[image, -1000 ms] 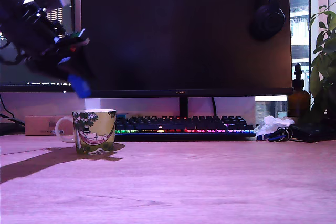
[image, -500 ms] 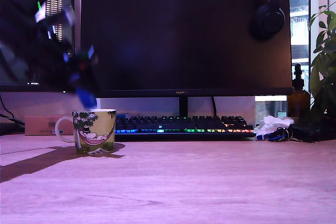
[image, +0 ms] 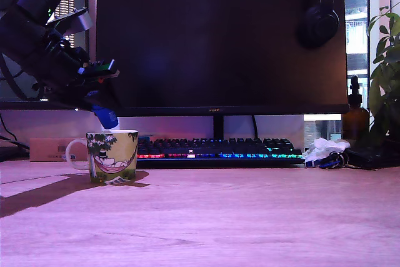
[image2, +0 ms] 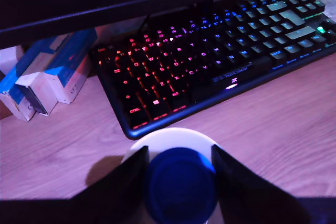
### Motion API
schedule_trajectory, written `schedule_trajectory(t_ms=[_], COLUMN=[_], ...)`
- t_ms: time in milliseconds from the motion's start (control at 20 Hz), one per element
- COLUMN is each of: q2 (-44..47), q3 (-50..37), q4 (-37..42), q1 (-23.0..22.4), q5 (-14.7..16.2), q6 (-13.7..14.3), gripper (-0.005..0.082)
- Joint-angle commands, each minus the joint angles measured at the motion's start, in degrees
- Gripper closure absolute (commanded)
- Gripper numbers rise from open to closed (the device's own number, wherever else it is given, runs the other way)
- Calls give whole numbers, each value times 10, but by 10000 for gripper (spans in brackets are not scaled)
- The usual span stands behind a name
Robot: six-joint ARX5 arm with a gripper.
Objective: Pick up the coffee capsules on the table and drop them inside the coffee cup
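The gripper [image: 107, 117] grips a blue capsule [image: 106, 117] just above the coffee cup [image: 113, 156], far left in the exterior view. Both views show the cup's white rim [image2: 173, 136] directly beneath the capsule [image2: 180, 184].

Glossy ceramic coffee cup [image: 113, 155], matt wood-grain table [image: 250, 217]

Wood desk [image: 250, 217], big monitor [image: 219, 42], RGB kbd [image: 219, 149].

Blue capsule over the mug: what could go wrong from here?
1. The claw holds the blue capsule tilted, just above the mug's rim; released now, it might clip the rim and bounce onto the table.
2. In the exterior view the capsule hangs roughly over the middle of the mug's opening, but it could still miss if the arm shifts.
3. The claw is close to the mug; lowering further might knock it.
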Motion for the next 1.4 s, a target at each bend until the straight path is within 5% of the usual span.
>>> schedule_trajectory(t_ms=[0,650,700,800,850,1350], q2=[5,5,5,5,5,5], q3=[-3,-3,-3,-3,-3,-3], q4=[11,8,8,9,6,6], q1=[1,1,1,1,1,1], q5=[-3,-3,-1,1,2,8], q6=[-1,-2,-2,-16,-16,-12], gripper=[516,512,459,196,161,186])
